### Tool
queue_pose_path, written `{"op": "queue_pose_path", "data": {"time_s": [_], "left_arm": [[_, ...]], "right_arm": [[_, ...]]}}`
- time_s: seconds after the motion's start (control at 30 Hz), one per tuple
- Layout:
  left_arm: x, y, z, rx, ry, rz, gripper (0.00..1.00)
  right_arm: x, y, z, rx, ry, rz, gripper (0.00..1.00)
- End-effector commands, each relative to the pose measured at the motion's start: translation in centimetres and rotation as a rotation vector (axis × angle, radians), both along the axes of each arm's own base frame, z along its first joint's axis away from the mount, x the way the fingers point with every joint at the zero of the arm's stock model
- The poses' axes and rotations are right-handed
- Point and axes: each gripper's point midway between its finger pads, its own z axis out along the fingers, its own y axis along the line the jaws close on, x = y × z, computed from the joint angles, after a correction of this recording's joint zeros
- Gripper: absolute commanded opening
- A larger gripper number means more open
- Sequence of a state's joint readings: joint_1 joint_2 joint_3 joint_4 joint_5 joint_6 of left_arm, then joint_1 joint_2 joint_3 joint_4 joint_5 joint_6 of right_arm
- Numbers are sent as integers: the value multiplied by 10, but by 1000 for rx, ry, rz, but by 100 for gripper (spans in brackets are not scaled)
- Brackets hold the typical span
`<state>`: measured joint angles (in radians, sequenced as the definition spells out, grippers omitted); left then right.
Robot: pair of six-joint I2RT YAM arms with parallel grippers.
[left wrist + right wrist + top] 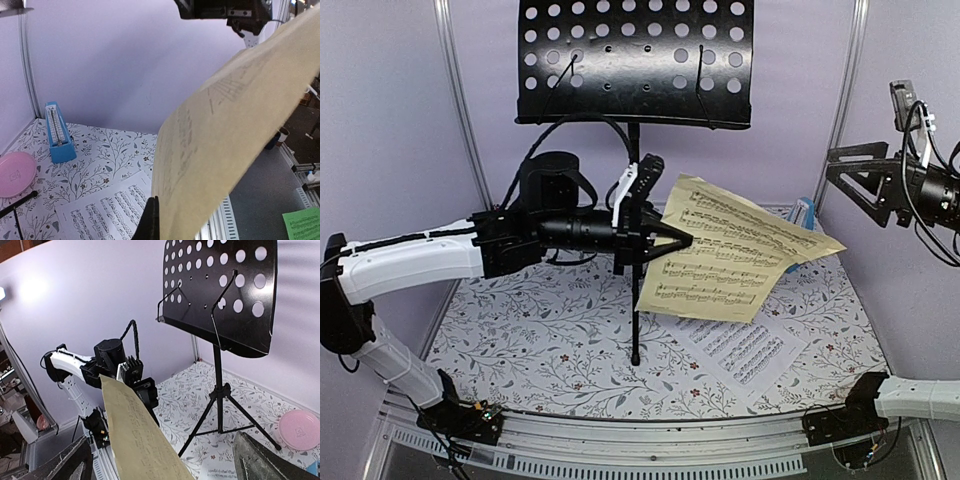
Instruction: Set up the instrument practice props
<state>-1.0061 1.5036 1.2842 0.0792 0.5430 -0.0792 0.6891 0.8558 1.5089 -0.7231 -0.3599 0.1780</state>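
The black perforated music stand (635, 60) rises on its tripod at the back middle, its desk bare. My left gripper (685, 240) reaches rightward past the pole and is shut on the left edge of the pale-yellow sheet (740, 250), holding it in the air, tilted. In the left wrist view the fingers (151, 220) are pressed together beside the yellow sheet (235, 125). My right gripper (840, 185) hangs open at the right, above the sheet's far corner, touching nothing. The white sheet (745, 350) lies flat on the table. The blue metronome (57, 135) stands by the back wall.
A pink round plate (15, 172) lies on the floral table cover near the stand's tripod legs (220, 415). Purple walls and metal frame posts (455, 100) close in the back and sides. The aluminium rail (650, 455) runs along the near edge.
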Motion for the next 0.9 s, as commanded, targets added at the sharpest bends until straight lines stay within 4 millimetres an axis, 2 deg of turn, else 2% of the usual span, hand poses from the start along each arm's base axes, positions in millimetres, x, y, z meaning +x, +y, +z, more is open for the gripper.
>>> {"op": "queue_pose_path", "data": {"time_s": [0.0,0.13,0.33,0.63,0.77,0.87], "left_arm": [[-2,24,29,-101,82,-4,0],[-2,37,42,-136,115,9,0],[-4,48,58,-188,166,-13,0],[-1,55,62,-221,243,-23,0],[1,63,66,-255,269,-25,0],[3,71,68,-278,278,-17,0]], "right_arm": [[22,3,-15,67,8,-80,99],[16,-2,-32,98,-16,-77,99],[9,20,-83,32,54,56,100],[10,33,-107,12,75,112,96],[12,33,-138,-52,116,107,94],[10,26,-147,-65,112,81,94]]}}
